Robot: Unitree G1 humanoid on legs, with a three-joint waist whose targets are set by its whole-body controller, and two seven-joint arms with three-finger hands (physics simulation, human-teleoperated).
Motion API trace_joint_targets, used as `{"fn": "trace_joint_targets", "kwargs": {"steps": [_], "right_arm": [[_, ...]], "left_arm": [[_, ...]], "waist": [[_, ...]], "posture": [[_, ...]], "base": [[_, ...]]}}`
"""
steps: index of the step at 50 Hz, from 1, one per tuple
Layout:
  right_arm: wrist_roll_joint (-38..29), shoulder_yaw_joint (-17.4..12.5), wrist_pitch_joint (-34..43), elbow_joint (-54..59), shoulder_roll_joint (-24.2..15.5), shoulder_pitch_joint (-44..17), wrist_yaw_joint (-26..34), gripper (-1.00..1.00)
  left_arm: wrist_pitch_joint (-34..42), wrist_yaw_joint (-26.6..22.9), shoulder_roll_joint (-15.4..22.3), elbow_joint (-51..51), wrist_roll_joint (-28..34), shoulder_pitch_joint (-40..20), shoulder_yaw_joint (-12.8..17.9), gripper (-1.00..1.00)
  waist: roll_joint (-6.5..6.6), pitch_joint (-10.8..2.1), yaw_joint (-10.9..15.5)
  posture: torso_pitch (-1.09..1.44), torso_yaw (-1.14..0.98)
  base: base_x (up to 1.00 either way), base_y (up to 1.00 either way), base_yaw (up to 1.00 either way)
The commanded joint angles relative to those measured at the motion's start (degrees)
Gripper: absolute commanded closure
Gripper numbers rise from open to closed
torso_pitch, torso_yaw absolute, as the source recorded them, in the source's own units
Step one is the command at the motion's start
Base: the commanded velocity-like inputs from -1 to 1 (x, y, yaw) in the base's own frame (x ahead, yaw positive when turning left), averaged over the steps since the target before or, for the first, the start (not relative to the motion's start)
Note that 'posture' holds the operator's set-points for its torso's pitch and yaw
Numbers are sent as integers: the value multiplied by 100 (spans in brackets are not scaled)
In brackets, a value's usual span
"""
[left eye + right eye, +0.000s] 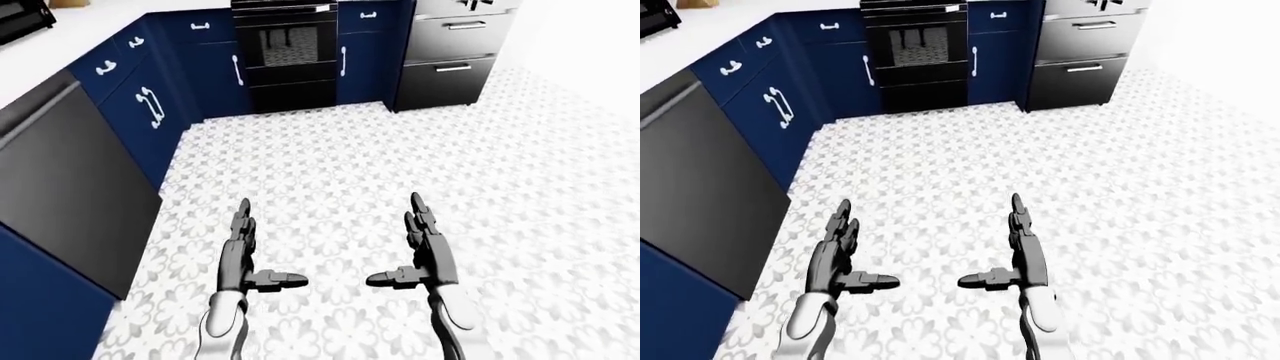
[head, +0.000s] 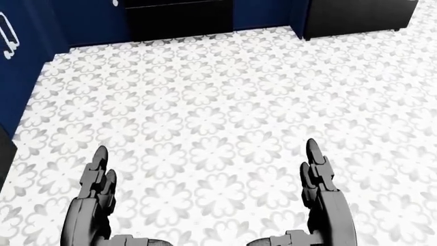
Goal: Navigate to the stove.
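black stove at top centre of left-eye view, set between navy cabinets, across patterned floor. left robot hand and right robot hand splayed, empty, raised clear for walking.

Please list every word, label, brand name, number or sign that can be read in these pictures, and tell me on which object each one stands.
None: no readable text shows in any view.
The oven, the blue cabinets and the steel drawers bear no visible lettering.
The black appliance at the left-eye view's top left corner is cut off; any label there cannot be seen.
The patterned floor carries ornament only.
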Motion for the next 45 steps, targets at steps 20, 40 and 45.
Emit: {"fn": "trace_joint_targets", "kwargs": {"steps": [20, 40, 45], "right_arm": [[-13, 57, -154, -242, 22, -74, 56, -100], [-39, 86, -209, -210, 28, -43, 137, -100], [-32, 78, -244, -166, 32, -50, 124, -100]], "left_arm": [[-152, 20, 38, -186, -10, -81, 48, -100], [-152, 20, 38, -186, -10, -81, 48, -100], [-152, 20, 38, -186, -10, -81, 48, -100]], "waist": [[-351, -233, 101], [-332, -38, 92], [-351, -80, 71]], "posture": [[0, 0], [0, 0], [0, 0]], "base": [[0, 1, 0], [14, 0, 0], [16, 0, 0]]}}
